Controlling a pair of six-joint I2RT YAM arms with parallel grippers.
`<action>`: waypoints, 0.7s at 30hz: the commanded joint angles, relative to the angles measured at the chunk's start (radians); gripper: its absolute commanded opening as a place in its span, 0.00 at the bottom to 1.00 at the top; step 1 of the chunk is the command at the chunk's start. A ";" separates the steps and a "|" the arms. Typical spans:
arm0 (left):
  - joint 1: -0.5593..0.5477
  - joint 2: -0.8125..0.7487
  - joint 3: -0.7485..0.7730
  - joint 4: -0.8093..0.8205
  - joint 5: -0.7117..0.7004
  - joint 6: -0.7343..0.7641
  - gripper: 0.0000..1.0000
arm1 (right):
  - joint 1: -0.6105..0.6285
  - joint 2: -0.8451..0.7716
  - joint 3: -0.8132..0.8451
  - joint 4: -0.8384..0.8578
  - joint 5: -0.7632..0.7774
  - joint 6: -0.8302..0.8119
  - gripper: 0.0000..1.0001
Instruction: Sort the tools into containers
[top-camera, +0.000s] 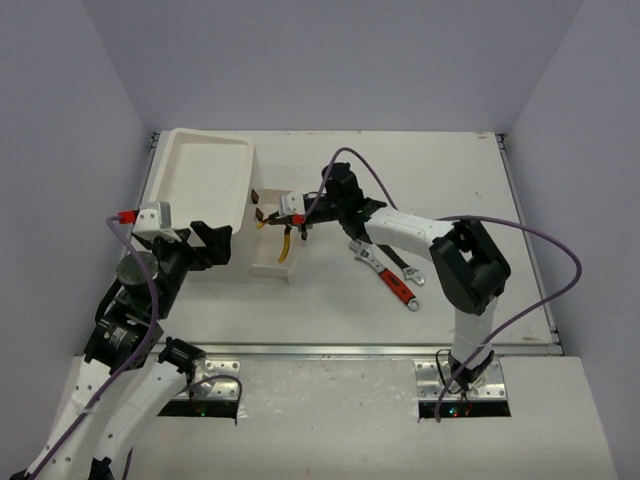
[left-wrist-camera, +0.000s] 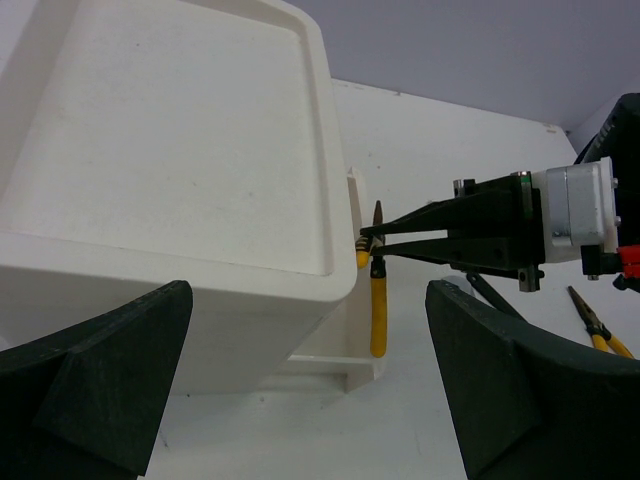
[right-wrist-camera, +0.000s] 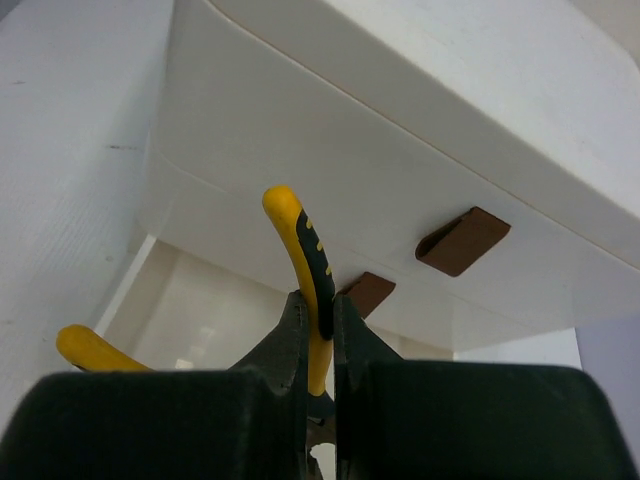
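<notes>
The white box (top-camera: 205, 175) with a tray top stands at the far left; its lower drawer (top-camera: 270, 262) is pulled open. My right gripper (top-camera: 291, 222) is shut on one handle of the yellow-handled pliers (top-camera: 285, 247) and holds them over the open drawer. In the right wrist view the fingers (right-wrist-camera: 300, 330) pinch the yellow-and-black handle (right-wrist-camera: 300, 235) just below two dark-red knobs (right-wrist-camera: 462, 240). My left gripper (top-camera: 215, 243) is open and empty beside the box's near side. The left wrist view shows the pliers (left-wrist-camera: 378, 315) hanging into the drawer (left-wrist-camera: 345, 368).
A red-handled adjustable wrench (top-camera: 393, 283) and a silver spanner (top-camera: 408, 270) lie on the table right of the drawer, under my right arm. Another slim tool (left-wrist-camera: 598, 328) lies at the right edge of the left wrist view. Grey walls enclose the table.
</notes>
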 joint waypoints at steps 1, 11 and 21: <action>0.008 0.006 -0.003 0.045 0.002 0.012 1.00 | -0.002 0.041 0.085 0.169 -0.140 -0.042 0.00; 0.008 0.011 -0.003 0.047 0.008 0.013 1.00 | -0.019 0.136 0.102 0.183 -0.156 -0.034 0.13; 0.008 0.024 -0.004 0.053 0.021 0.016 1.00 | -0.027 0.016 -0.013 0.230 0.007 0.017 0.99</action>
